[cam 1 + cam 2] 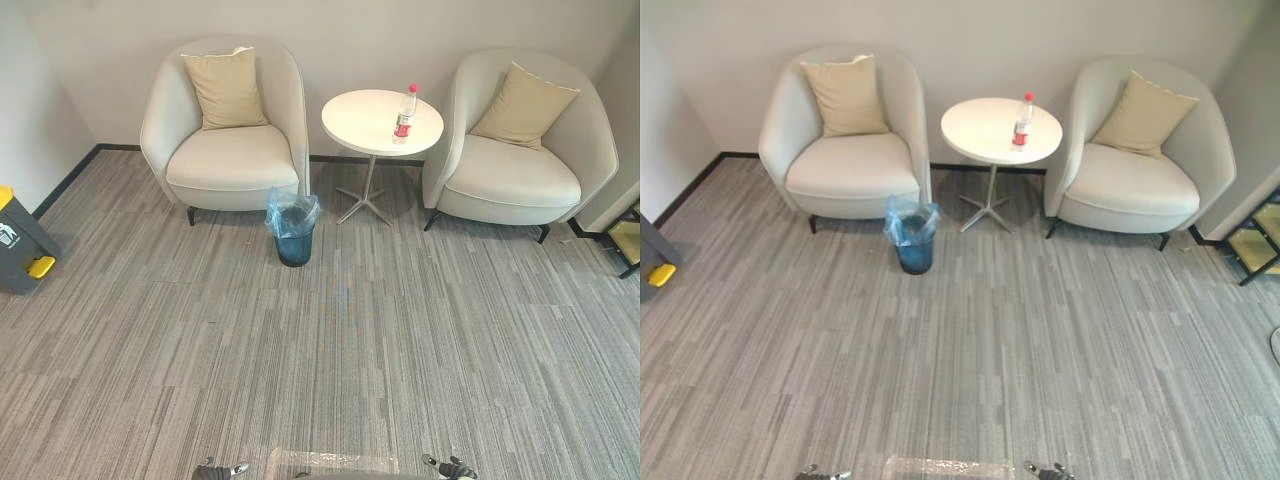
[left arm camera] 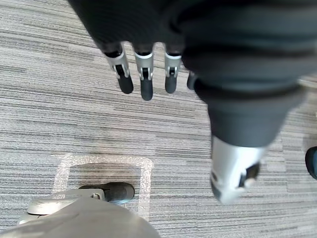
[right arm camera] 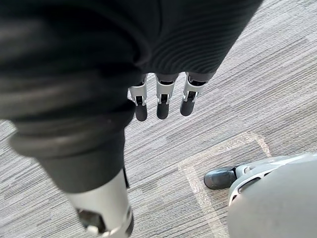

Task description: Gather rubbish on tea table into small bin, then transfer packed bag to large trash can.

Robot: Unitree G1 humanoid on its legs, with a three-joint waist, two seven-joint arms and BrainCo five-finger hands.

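Grey striped carpet (image 1: 320,340) runs up to a pale wall; at upper centre of the frame a round white tea table (image 1: 352,118) stands between two cream armchairs (image 1: 230,165), each with a tan cushion; a red-capped bottle (image 1: 405,113) stands upright near the table's right edge; the small bin (image 1: 294,240), lined with a blue bag, sits on the carpet just left of the table's foot; at the far left edge a grey and yellow box, probably the large trash can (image 1: 18,245), is cut off; the left hand (image 2: 146,82) and right hand (image 3: 162,101) hang over the carpet, fingers straight, grasping nothing.
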